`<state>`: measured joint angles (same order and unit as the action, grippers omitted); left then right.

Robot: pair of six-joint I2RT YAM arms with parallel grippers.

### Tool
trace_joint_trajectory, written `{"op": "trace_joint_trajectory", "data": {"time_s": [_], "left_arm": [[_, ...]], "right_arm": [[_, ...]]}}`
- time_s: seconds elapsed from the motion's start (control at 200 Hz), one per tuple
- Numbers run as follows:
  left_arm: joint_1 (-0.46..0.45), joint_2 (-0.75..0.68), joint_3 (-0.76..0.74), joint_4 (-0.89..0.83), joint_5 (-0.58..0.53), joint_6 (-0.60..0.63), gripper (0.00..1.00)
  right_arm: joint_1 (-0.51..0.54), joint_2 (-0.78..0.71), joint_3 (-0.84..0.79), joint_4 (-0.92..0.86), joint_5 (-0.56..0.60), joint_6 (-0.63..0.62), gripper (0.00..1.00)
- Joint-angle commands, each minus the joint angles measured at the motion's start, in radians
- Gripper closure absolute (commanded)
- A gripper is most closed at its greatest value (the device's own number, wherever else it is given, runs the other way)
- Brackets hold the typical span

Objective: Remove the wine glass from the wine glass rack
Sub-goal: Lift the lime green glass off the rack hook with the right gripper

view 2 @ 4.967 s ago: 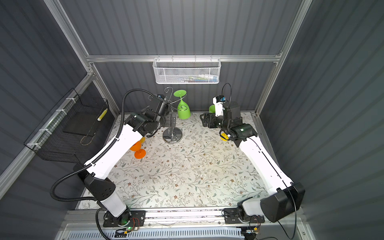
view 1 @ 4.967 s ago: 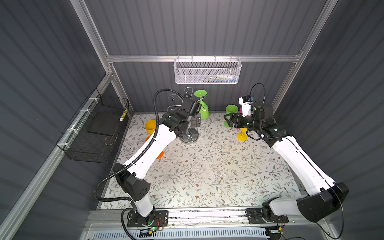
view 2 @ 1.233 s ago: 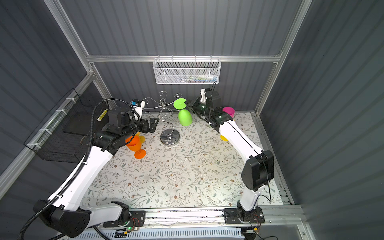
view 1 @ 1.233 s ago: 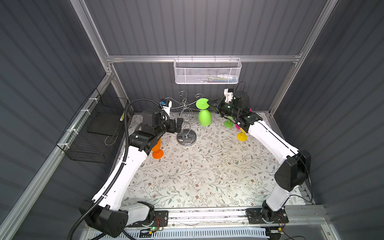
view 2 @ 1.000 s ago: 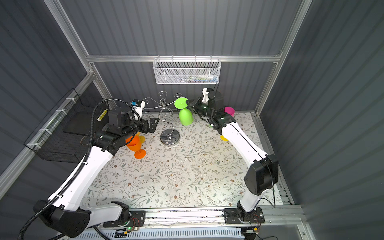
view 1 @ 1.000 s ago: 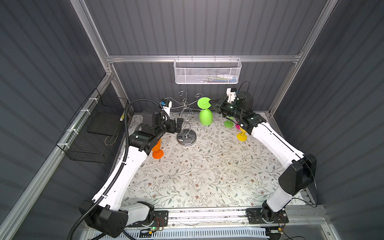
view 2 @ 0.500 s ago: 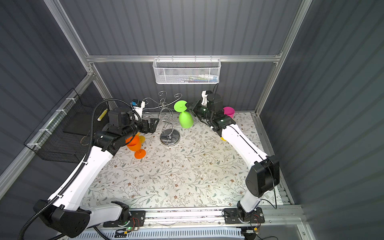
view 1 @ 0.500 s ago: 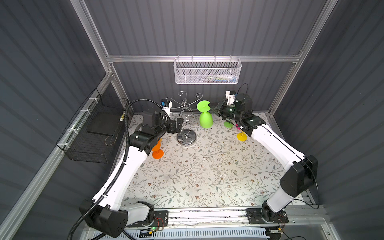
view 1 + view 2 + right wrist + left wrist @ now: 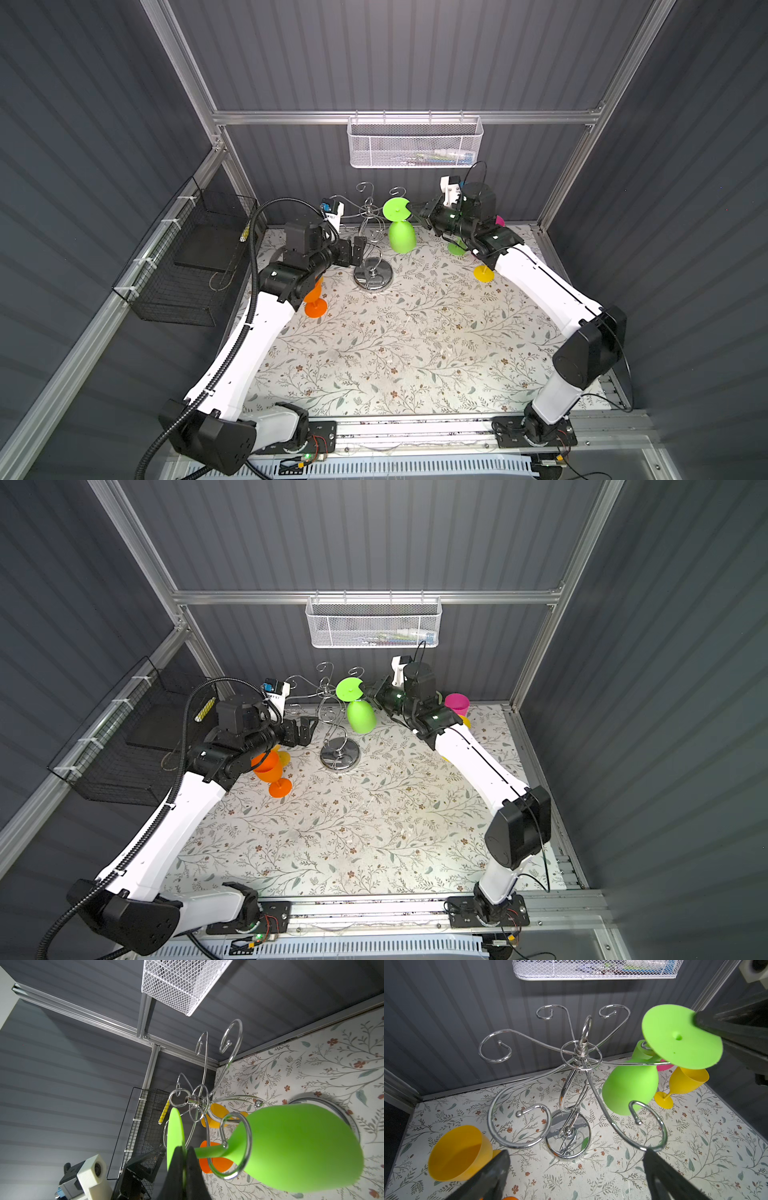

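Shows a lime-green wine glass (image 9: pixel 401 237) hanging bowl-down and tilted, its stem threaded through one curled arm of the chrome wine glass rack (image 9: pixel 372 274), near the back wall on the floral table (image 9: pixel 415 332). Shows the right gripper (image 9: pixel 184 1153) clamped on the rim of the glass's flat round foot. Shows the left gripper (image 9: pixel 356 251) spread wide beside the rack's twisted stem, holding nothing. Leaves the items in the white mesh basket (image 9: pixel 395 145) too blurred to read.

Both top views look down; both wrist views closely share the rack (image 9: pixel 568 1136).
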<state>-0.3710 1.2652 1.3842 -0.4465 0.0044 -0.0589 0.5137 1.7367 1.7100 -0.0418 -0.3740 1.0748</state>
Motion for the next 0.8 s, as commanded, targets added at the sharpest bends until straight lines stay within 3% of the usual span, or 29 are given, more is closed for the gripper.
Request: {"op": "trace_joint_trajectory", "data": {"time_s": [0.0,0.385,0.795], "left_arm": [[0.006,-0.009,-0.010,0.017,0.016,0.005,0.00],[0.006,-0.005,-0.015,0.017,0.019,0.005,0.00],[0.006,0.000,-0.019,0.021,0.023,0.006,0.00]], "right_arm": [[0.005,0.031,0.060,-0.019,0.001,-0.018,1.00],[-0.011,0.133,0.194,-0.056,0.014,-0.023,1.00],[-0.080,0.120,0.168,-0.021,0.011,0.002,1.00]]}}
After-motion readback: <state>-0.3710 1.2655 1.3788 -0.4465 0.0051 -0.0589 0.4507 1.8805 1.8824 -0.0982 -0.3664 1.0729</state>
